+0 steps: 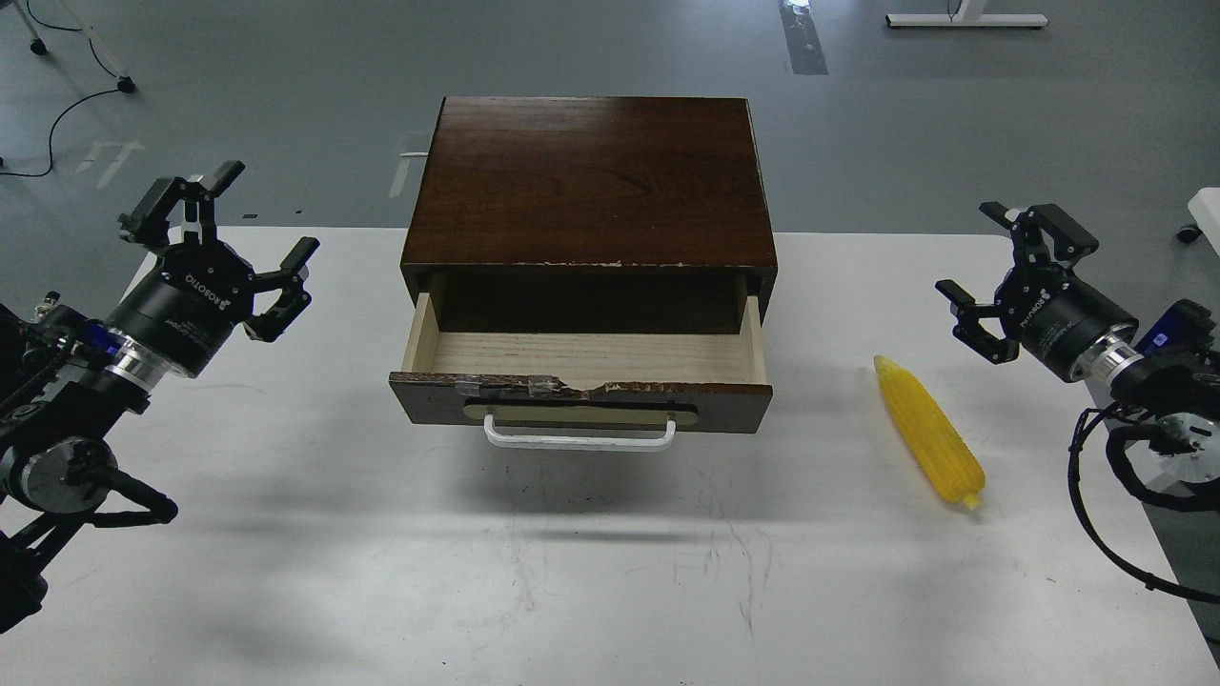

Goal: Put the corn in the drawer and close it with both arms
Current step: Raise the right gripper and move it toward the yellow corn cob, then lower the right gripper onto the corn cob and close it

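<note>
The left pincer (pixel 250 224) hangs released, fingers spread, left of the drawer (pixel 581 400). The right pincer (pixel 991 272) is released too, holding nothing, just beyond the corn (pixel 929 433), which lies on the white worktop (pixel 381 572) right of the pulled-out drawer.

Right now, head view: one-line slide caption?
Drawer open and empty, corn on table to its right, left gripper and right gripper open, apart.

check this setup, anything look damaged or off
Yes: the drawer front's top edge is chipped and patched with clear tape left of centre. The cabinet's top front edge shows small white chips too.
</note>
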Robot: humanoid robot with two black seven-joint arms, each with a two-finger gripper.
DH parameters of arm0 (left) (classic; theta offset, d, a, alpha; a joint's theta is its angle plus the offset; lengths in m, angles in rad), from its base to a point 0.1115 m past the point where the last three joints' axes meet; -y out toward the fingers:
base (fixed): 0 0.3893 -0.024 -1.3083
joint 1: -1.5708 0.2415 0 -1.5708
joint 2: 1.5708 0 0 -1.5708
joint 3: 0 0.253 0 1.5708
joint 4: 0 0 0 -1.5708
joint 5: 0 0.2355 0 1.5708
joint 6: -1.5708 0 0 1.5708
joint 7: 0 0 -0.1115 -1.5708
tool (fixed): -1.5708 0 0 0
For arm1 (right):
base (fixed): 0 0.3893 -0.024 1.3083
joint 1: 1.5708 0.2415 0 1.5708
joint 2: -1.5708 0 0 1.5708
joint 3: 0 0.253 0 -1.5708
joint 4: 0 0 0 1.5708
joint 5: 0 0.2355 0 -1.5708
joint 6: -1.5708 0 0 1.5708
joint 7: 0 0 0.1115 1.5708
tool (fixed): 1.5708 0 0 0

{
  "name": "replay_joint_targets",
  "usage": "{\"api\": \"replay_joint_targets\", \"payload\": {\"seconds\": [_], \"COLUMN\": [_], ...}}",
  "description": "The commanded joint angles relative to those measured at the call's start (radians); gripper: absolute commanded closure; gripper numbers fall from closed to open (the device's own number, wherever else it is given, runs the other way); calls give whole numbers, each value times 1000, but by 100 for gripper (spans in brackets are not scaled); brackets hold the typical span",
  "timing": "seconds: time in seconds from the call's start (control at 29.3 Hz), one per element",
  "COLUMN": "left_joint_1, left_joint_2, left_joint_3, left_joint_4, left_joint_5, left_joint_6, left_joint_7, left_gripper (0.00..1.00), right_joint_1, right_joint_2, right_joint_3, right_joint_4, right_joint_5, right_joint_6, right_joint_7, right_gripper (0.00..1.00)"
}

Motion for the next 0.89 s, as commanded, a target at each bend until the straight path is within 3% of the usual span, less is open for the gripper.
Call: {"api": "replay_joint_targets", "payload": {"seconds": [0.0,0.24,0.41,0.68,0.85], "left_joint_1": [1,1,1,3,3], "left_joint_2": [-5,-2,-1,-2,-1], "left_joint_3": [-2,-3,-8,-8,-8], "left_joint_4": [-14,-42,-48,-59,-59], "left_joint_5": [2,26,29,31,31], "left_joint_6": [0,0,0,0,0], "left_joint_7": [0,0,0,0,0], "left_gripper": [1,1,1,1,1], "right_joint_1": [83,169,157,151,132], "right_joint_2": [-82,-168,-163,-149,-64], "right_joint_3": [-1,-6,-117,-287,-304], "right_joint_4": [47,187,235,212,161], "right_joint_5": [-230,-863,-1110,-1186,-1186], "right_joint_6": [0,0,0,-50,-56], "right_joint_7": [0,0,0,0,0], "right_gripper": [0,0,0,0,1]}}
